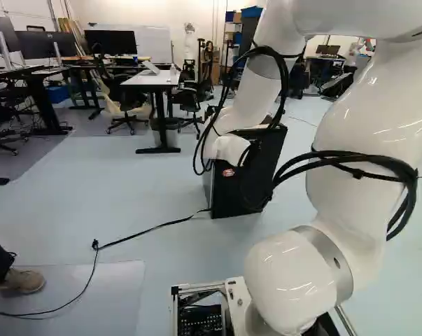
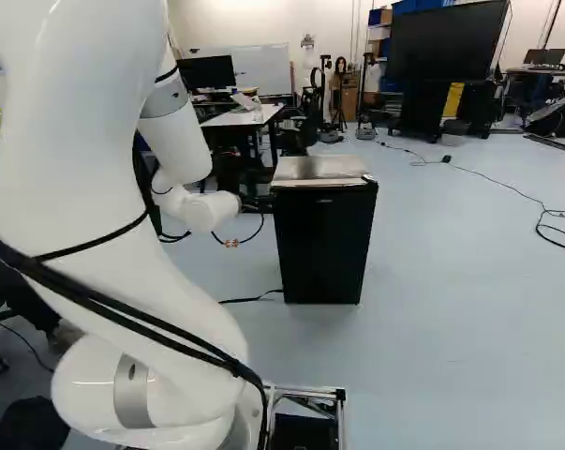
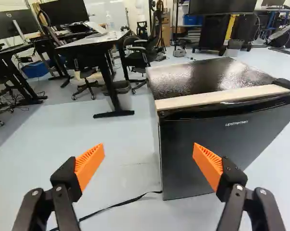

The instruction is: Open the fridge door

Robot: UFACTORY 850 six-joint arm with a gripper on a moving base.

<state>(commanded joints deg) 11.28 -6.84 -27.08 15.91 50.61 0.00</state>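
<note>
Expect a stiff first pull on the black fridge door (image 3: 183,161), probably from a magnetic seal, then a light, easy swing. Likely to feel hard and rather slippery under the orange pads (image 3: 89,166) (and liable to drag the small cabinet along, if yanked). Best taken at the vertical edge near twelve o'clock from the hand (image 3: 148,151), opposite the dark corner cap (image 3: 285,85) at two o'clock, probably covering a hinge. See the hand spread wide, gripping nothing. Find the mini fridge (image 2: 324,244) upright on the floor (image 2: 460,281), at one o'clock from the hand, with its door shut. Boxy, plain and dark in front, glossy on top, with a pale strip (image 3: 221,98) along the top's front edge.
</note>
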